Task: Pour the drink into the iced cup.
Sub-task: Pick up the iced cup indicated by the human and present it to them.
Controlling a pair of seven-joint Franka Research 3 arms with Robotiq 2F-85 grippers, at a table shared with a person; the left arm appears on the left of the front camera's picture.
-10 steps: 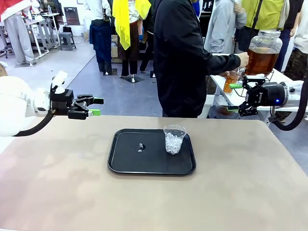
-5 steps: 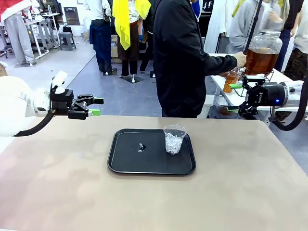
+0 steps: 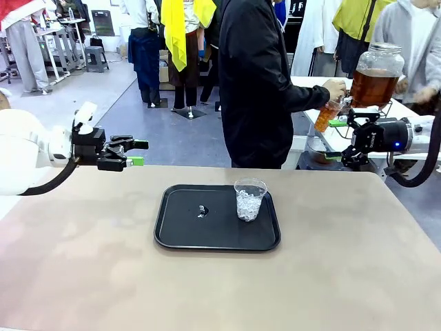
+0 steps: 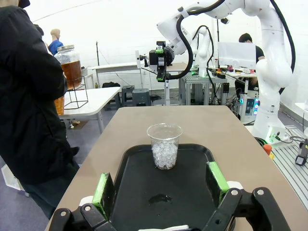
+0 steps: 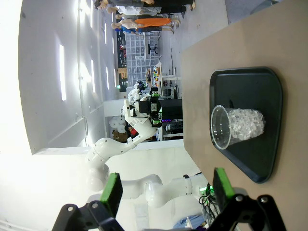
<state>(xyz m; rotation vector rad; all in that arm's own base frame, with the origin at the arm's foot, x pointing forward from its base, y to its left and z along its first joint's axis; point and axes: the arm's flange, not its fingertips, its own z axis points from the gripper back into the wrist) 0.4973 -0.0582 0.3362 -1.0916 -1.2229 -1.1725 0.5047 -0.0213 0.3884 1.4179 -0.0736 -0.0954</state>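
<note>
A tan worktop [image 3: 89,276] carries a black tray [image 3: 179,234] near its middle. A clear plastic cup of ice [image 3: 249,200] stands upright on the tray's right part, and a small wet speck [image 3: 202,210] lies apart from it to the left. Beyond the far edge a grey-floored hall is seen, where a person in a black jacket [image 3: 258,83] is turned toward a white side table [image 3: 311,118]. A lidded glass dispenser jar [image 3: 377,69] is raised there on a wire stand, with the drink [image 3: 374,88] filling its lower part. A small cup of amber liquid [image 3: 328,116] is held tilted in the person's hand [image 3: 335,88], just beside the jar. The left gripper [image 3: 139,152] is held level over the worktop's far left edge, jaws wide, holding nothing. The right gripper [image 3: 335,140] is held level off the far right corner, likewise wide and holding nothing.
</note>
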